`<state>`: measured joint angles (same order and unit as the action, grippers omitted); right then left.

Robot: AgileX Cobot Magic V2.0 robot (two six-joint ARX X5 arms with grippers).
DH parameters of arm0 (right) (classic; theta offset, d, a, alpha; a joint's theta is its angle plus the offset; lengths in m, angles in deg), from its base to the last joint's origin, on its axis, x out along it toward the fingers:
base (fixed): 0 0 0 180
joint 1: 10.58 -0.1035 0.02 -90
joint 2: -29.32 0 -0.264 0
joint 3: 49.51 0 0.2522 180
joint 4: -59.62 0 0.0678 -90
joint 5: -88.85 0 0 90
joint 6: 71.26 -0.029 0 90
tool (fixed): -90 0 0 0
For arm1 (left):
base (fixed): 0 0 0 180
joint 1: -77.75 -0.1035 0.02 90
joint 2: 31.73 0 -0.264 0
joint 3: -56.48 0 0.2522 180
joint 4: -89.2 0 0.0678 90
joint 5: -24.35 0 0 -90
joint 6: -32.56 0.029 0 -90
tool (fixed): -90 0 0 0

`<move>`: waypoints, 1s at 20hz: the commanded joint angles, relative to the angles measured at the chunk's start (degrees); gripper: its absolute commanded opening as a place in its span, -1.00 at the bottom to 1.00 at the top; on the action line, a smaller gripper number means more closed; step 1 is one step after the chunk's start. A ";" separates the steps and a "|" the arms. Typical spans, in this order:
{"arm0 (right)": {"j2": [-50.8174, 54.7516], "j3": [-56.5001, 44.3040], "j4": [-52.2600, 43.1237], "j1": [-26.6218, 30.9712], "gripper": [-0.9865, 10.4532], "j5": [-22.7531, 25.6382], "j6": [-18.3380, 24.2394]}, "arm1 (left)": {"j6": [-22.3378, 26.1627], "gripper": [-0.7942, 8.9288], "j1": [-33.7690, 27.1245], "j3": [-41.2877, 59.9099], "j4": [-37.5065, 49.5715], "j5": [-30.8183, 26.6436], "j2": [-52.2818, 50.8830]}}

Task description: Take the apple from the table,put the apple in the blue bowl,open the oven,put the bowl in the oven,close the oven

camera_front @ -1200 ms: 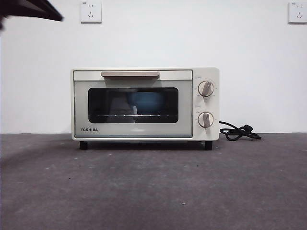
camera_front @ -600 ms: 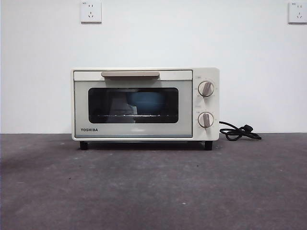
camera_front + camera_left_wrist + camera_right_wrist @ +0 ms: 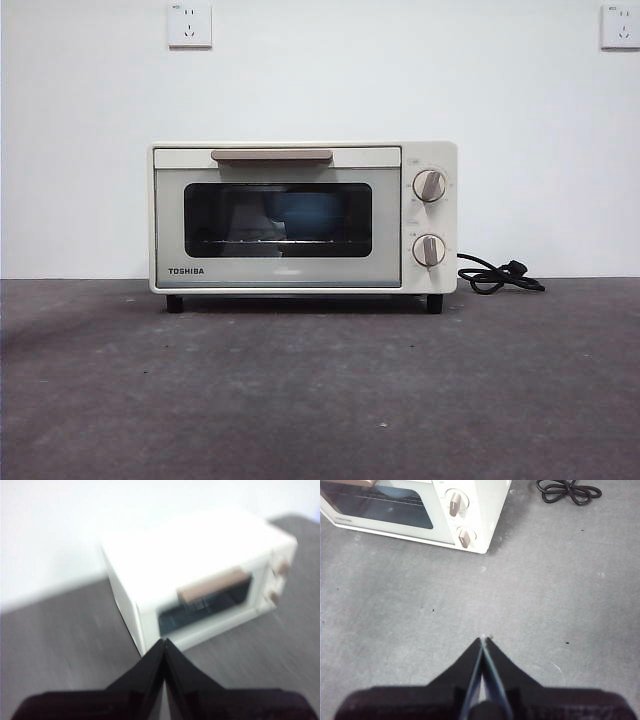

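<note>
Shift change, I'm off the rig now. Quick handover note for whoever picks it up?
Left gripper: shut, empty, up off the table, facing the oven.
Right gripper: shut, empty, above the dark grey table.
Cream-white boxy TOSHIBA oven: door closed. Round blue bowl is inside on the rack, seen through the glass. Apple not visible.
Done: bowl in, door shut.
Left: apparently nothing.

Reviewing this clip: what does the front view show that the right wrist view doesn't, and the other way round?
Only the front view: two wall sockets, the oven's bar handle in full, and the door shut.

Only the right wrist view: the right gripper, jaws together and empty, above bare table.

Both: the oven, its two knobs, the blue bowl behind the glass, and the black cord.
</note>
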<state>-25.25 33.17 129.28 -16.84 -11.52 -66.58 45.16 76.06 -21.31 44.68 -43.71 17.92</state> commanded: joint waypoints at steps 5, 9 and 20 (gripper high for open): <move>-0.11 -0.72 -0.20 0.07 -0.82 -0.11 -0.59 | 2.45 -0.84 0.07 28.57 26.56 -1.44 -13.11; -0.31 -0.72 -0.22 0.07 -0.82 -0.11 -0.59 | -0.81 -0.84 0.07 49.13 35.30 -4.70 -25.46; -0.46 -0.72 -0.20 0.07 -0.82 -0.09 -0.59 | -6.60 -0.84 0.07 63.60 24.06 -16.33 -45.44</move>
<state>-25.64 33.17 129.28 -16.84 -11.52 -66.60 37.97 76.06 41.66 69.16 -59.69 -27.17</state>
